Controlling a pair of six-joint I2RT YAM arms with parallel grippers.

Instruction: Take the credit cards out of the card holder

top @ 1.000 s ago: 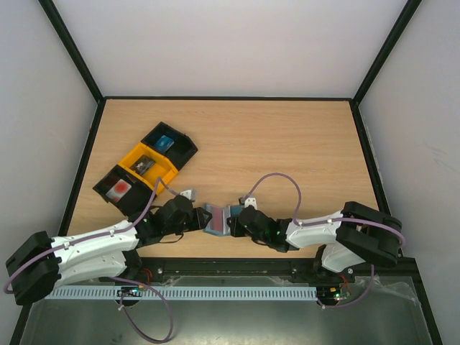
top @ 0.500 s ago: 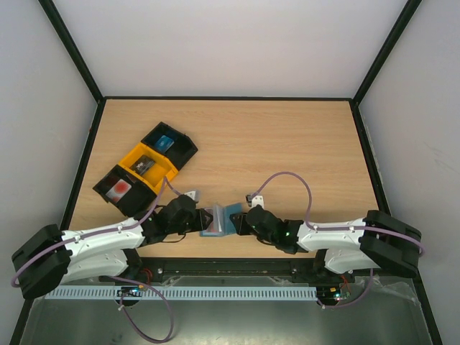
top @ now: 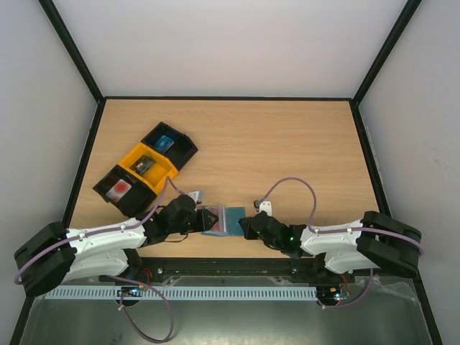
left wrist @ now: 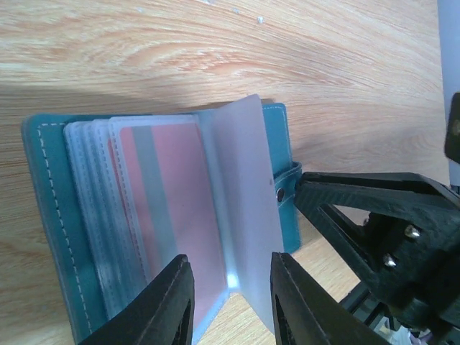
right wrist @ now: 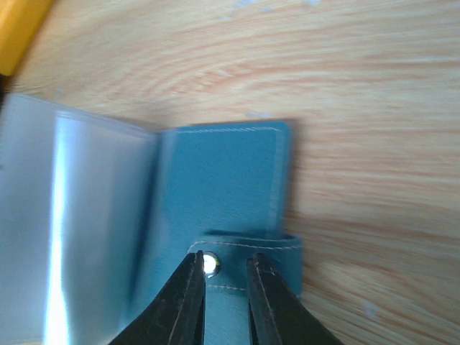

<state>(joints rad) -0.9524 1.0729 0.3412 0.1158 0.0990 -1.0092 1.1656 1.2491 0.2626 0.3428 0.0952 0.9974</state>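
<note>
Card holder (top: 219, 220) lies open, long axis left-right, tab (left wrist: 287, 188) toward right claw (right wrist: 224, 261).

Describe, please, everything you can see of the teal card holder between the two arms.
The soft teal bifold card holder with white stitching lies open on the wooden table, near its front edge. Clear plastic sleeves fan from its spine; one shows a pinkish-red card. A frosted sleeve stands up between the left gripper's black fingers, which are apart. The right gripper's fingers straddle its snap tab; contact is unclear.
</note>
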